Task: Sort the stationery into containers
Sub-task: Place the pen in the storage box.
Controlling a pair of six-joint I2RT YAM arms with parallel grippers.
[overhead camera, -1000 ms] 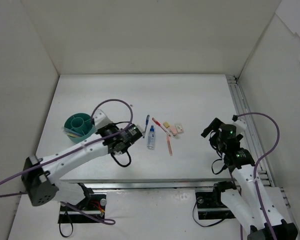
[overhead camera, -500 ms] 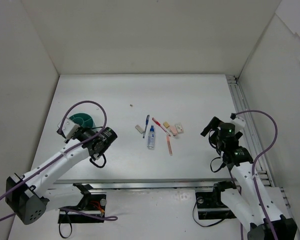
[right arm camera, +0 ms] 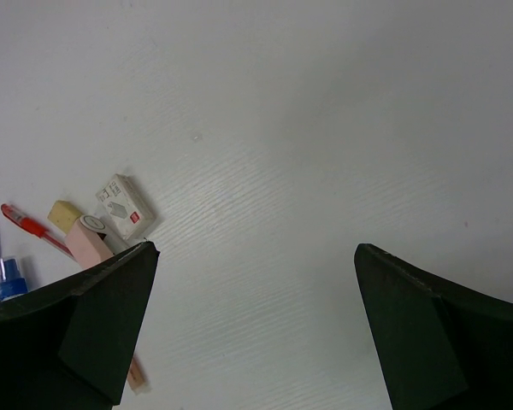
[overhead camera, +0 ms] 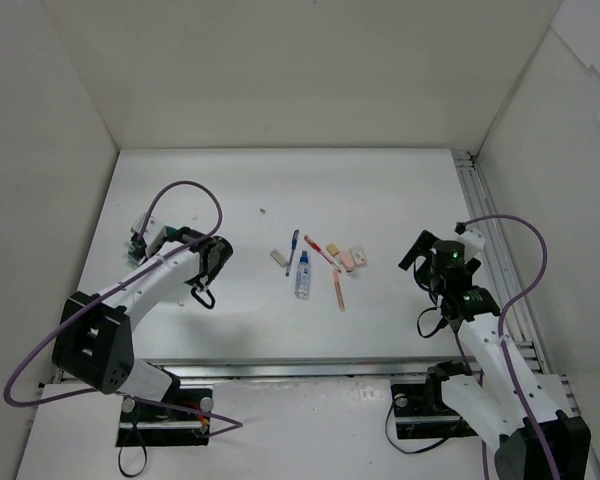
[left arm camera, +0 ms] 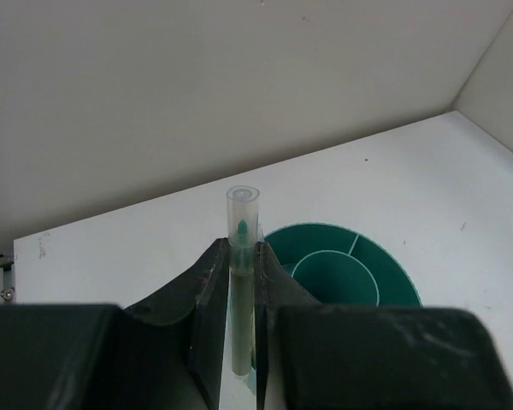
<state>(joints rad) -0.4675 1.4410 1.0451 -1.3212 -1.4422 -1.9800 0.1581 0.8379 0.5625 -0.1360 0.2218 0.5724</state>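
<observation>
My left gripper (left arm camera: pixel 242 249) is shut on a thin grey-green pen (left arm camera: pixel 243 205) with a clear cap that sticks out past the fingertips. The round teal cup (left arm camera: pixel 385 272), with a smaller cylinder inside, sits just right of and beyond the pen tip. In the top view my left gripper (overhead camera: pixel 146 240) covers the cup. At the table's middle lie a blue pen (overhead camera: pixel 293 249), a blue-capped tube (overhead camera: pixel 302 276), a red pen (overhead camera: pixel 321 252), a pink pen (overhead camera: pixel 338 291) and small erasers (overhead camera: pixel 350 258). My right gripper (overhead camera: pixel 414 254) is open and empty, to the right of them.
White walls enclose the table on the left, back and right. A metal rail (overhead camera: pixel 488 240) runs along the right edge. In the right wrist view a white eraser (right arm camera: pixel 124 207), a tan one (right arm camera: pixel 64 213) and a pink one (right arm camera: pixel 92 241) lie beside my left finger.
My left arm has swung left from beside the stationery pile to over the teal cup, carrying the pen. The right arm has barely moved.
</observation>
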